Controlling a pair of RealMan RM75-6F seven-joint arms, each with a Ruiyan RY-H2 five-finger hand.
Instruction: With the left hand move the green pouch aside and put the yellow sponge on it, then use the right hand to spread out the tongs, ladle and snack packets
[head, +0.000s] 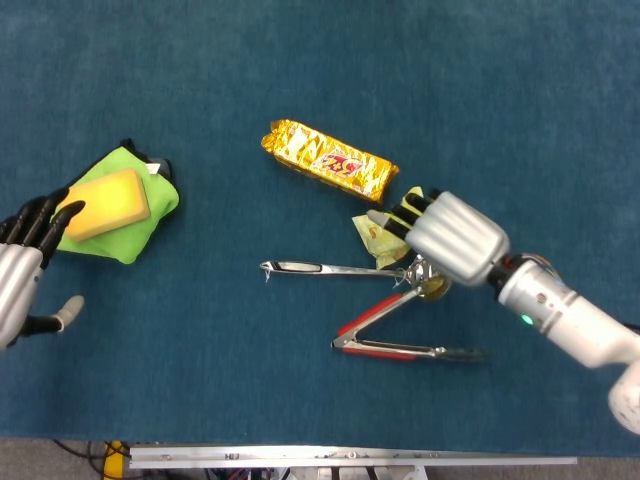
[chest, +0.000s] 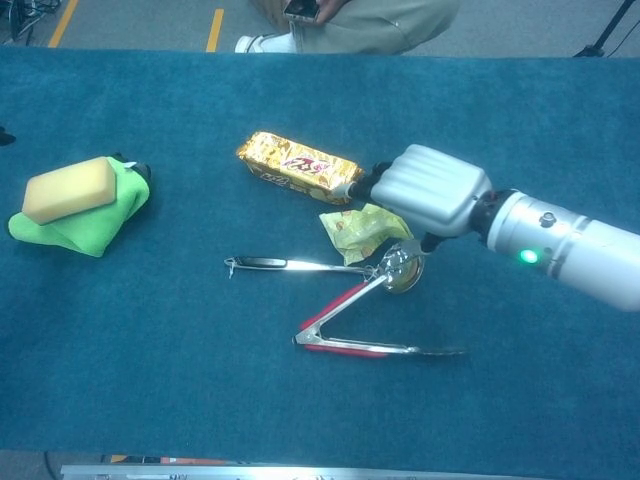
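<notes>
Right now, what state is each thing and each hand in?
yellow sponge: lying on the green pouch
gold snack packet: flat, apart
green snack packet: crumpled, partly under right hand
ladle: handle pointing left
tongs: spread open
left hand: open, beside pouch

Looks like a robotics lab or test room, not anybody's kitchen. Everything's sitting on a table (chest: 150, 400) covered wall to wall in teal felt-like cloth, with a bare metal rail (head: 350, 458) running along its near edge. Past the far edge there's plain grey floor with yellow tape lines (chest: 216, 20) on it, and a person in khaki trousers (chest: 380, 22) is sitting right there, holding what seems to be a phone.
</notes>
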